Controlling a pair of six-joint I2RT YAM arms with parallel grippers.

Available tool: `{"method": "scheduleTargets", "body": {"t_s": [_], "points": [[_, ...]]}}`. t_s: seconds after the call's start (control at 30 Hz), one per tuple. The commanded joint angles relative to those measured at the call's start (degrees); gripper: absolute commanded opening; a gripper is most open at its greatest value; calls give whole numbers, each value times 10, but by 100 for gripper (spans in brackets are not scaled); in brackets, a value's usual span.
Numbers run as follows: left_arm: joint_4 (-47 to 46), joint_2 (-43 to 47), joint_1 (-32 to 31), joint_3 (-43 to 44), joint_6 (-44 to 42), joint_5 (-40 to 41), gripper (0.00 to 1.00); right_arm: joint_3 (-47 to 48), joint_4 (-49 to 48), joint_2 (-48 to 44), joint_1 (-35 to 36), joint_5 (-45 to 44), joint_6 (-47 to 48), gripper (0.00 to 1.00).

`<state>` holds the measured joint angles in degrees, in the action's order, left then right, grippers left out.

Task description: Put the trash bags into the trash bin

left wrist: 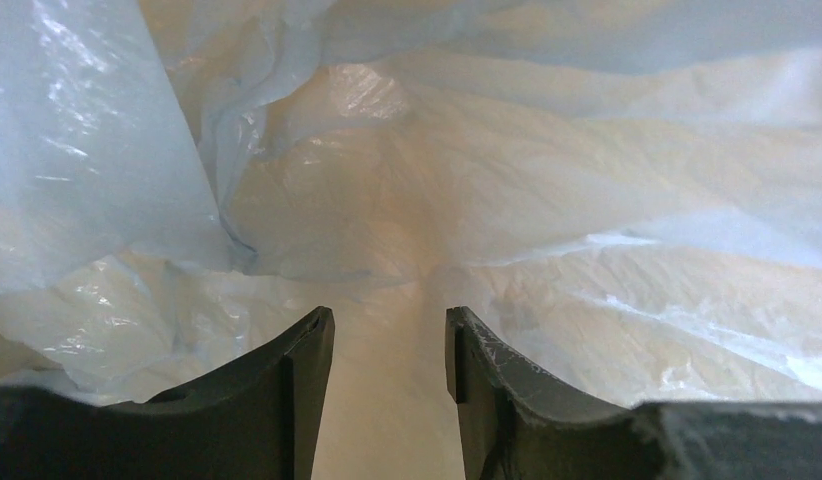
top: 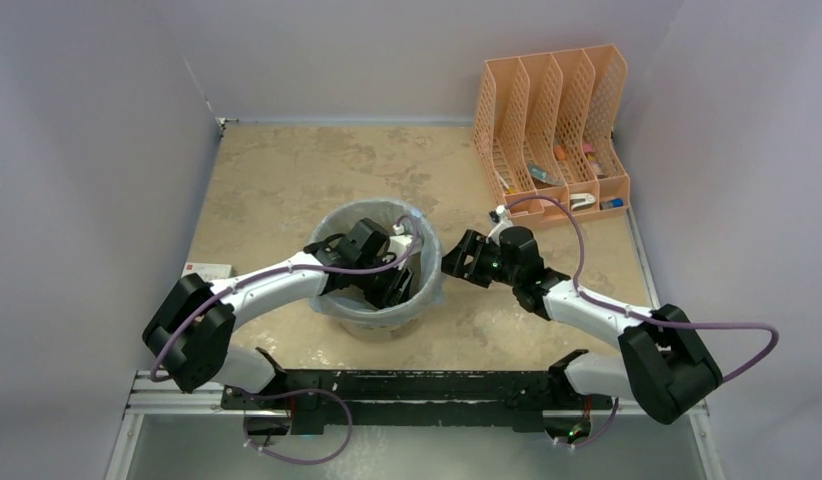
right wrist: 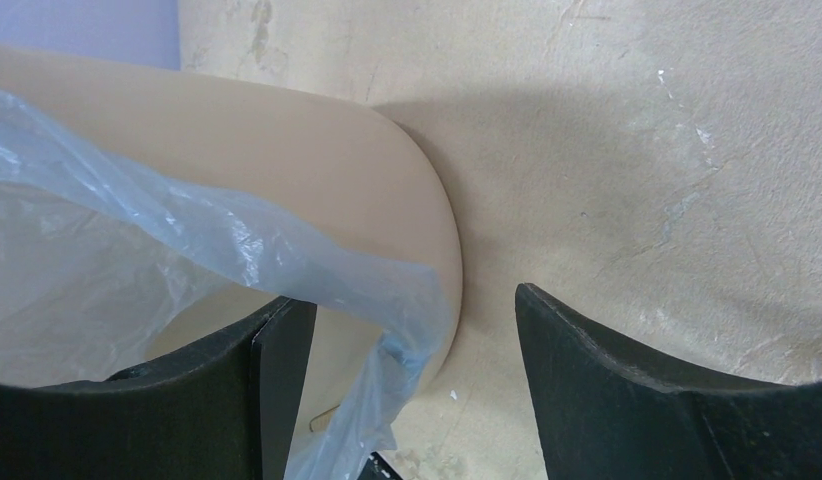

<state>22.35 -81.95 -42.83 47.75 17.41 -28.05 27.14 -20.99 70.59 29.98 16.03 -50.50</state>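
Note:
The cream trash bin [top: 375, 324] stands mid-table, lined with the pale-blue trash bag [top: 332, 225], whose edge drapes over the rim. My left gripper [top: 392, 288] reaches down inside the bin. In the left wrist view it [left wrist: 389, 330] is open and empty, with crinkled bag [left wrist: 507, 180] all around it. My right gripper [top: 453, 262] is just outside the bin's right rim. In the right wrist view it [right wrist: 415, 315] is open, and a hanging bag edge [right wrist: 387, 350] and the bin's wall [right wrist: 317, 160] lie between its jaws, which do not clamp them.
An orange mesh file organizer [top: 552, 130] holding small items stands at the back right. A small white and red box [top: 209, 270] lies at the table's left edge. Grey walls enclose the table on three sides. A black rail [top: 407, 385] runs along the near edge.

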Motion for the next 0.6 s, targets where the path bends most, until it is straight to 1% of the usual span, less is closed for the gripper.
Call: {"method": "scheduleTargets", "body": {"t_s": [0.0,0.13,0.3,0.43,0.5,0.57], "points": [[-18,29,-2,-3,13,-17,46,0,-31,7,2,9,-5,75],[20,-18,-2,9,4,-29,47,2,-29,8,2,9,-2,76],[-2,-57,-1,-15,23,-52,52,6,-24,13,2,9,3,76],[-3,-93,-3,-8,31,-50,57,5,-31,20,2,14,1,76],[-3,-85,-2,-8,31,-46,66,7,-29,21,2,15,2,76],[-1,-66,-3,-6,31,-46,80,6,-25,15,2,13,3,77]]}}
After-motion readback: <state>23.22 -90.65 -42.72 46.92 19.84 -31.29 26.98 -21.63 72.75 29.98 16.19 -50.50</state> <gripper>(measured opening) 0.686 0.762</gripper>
